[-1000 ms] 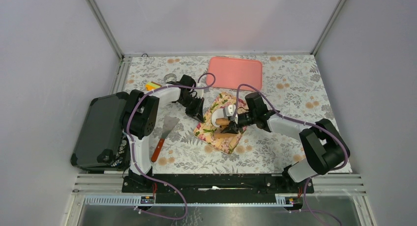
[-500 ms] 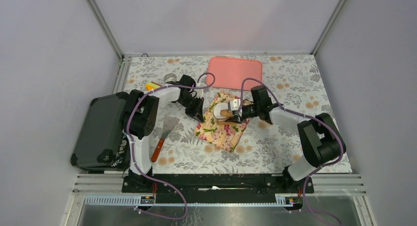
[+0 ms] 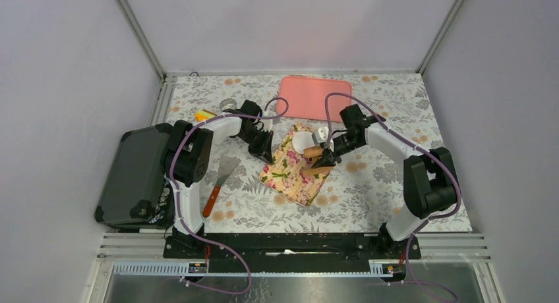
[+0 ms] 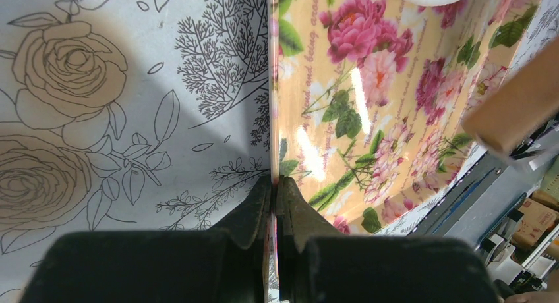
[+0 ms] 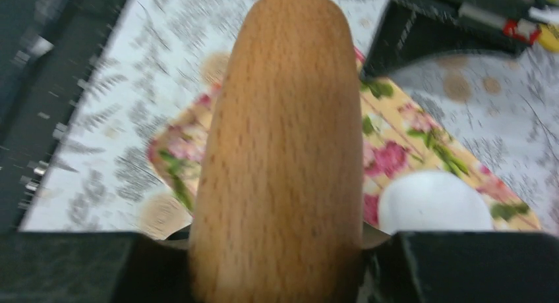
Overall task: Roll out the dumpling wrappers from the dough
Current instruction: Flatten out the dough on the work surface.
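- A black case (image 3: 132, 174) sits at the table's left edge, beside the left arm.
- A spatula (image 3: 221, 178) with an orange handle lies on the grey flower-print table cover (image 3: 395, 118), between the case and the mat.
- The left gripper (image 4: 273, 184) has its fingers pressed together on the left edge of the floral mat (image 3: 293, 174), pinching it.
- The mat shows pink roses and green leaves on yellow. Faint cursive script runs across the print, too blurred to read.
- The dough (image 3: 302, 142) is a smooth white rounded lump on the far part of the mat, near the raised rolling pin. The two do not touch.
- A pink tray (image 3: 315, 97) lies at the far side of the table, beyond the mat.
- The rolling pin (image 3: 314, 151) is plain grained wood with no lettering. It is held up above the mat's right half.
- The right gripper (image 3: 324, 161) clamps the pin around its middle, one finger on each side.
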### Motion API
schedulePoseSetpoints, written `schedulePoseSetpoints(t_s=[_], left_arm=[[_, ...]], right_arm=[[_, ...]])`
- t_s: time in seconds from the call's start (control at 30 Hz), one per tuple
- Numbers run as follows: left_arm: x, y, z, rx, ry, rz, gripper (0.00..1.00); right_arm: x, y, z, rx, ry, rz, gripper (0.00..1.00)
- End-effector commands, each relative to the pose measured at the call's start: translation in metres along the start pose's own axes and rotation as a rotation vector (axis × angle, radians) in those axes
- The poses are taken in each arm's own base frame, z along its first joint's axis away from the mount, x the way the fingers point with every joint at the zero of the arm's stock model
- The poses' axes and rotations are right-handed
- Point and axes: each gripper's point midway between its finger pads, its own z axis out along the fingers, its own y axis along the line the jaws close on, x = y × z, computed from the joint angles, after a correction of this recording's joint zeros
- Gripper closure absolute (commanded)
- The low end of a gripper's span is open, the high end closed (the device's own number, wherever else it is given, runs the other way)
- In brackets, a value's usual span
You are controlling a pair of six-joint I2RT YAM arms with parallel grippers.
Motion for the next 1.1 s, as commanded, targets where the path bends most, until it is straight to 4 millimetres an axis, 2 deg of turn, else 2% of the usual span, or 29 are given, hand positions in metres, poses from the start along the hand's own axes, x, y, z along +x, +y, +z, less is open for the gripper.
schedulePoseSetpoints(t_s=[0.0,0.03,0.1,0.13,0.2,0.23,0.3,0.37,0.47,0.6,0.73,0.87,1.07], left_arm=[[0.024,0.028,0.011,-0.085,0.087,-0.013,1.00],[0.024,0.028,0.010,-0.085,0.086,-0.013,1.00],[0.024,0.029,0.010,-0.087,0.086,-0.013,1.00],[0.024,0.029,0.011,-0.087,0.088,-0.013,1.00],[0.024,0.029,0.011,-0.087,0.088,-0.014,1.00],[0.024,0.029,0.011,-0.087,0.087,-0.015,1.00],[0.024,0.028,0.011,-0.086,0.090,-0.017,1.00],[0.024,0.029,0.011,-0.086,0.088,-0.017,1.00],[0.024,0.028,0.011,-0.084,0.090,-0.014,1.00],[0.024,0.028,0.011,-0.084,0.089,-0.013,1.00],[0.024,0.028,0.010,-0.083,0.087,-0.014,1.00],[0.023,0.028,0.010,-0.085,0.083,-0.016,1.00],[0.023,0.029,0.010,-0.087,0.080,-0.023,1.00]], right_arm=[[-0.070,0.018,-0.007,-0.084,-0.244,0.130,1.00],[-0.075,0.010,-0.007,-0.064,-0.262,0.174,1.00],[-0.079,-0.020,-0.007,0.045,-0.278,0.276,1.00],[-0.081,-0.043,-0.009,0.168,-0.295,0.300,1.00],[-0.089,-0.083,-0.025,0.418,-0.365,0.214,1.00],[-0.089,-0.098,-0.030,0.489,-0.372,0.191,1.00],[-0.079,-0.128,-0.036,0.590,-0.352,0.270,1.00],[-0.071,-0.147,-0.039,0.641,-0.356,0.309,1.00],[-0.058,-0.165,-0.042,0.711,-0.392,0.349,1.00],[-0.031,-0.178,-0.034,0.733,-0.343,0.412,1.00],[0.011,-0.177,-0.025,0.760,-0.216,0.485,1.00],[0.043,-0.155,-0.010,0.709,-0.134,0.598,1.00],[0.051,-0.108,0.017,0.602,-0.112,0.745,1.00]])
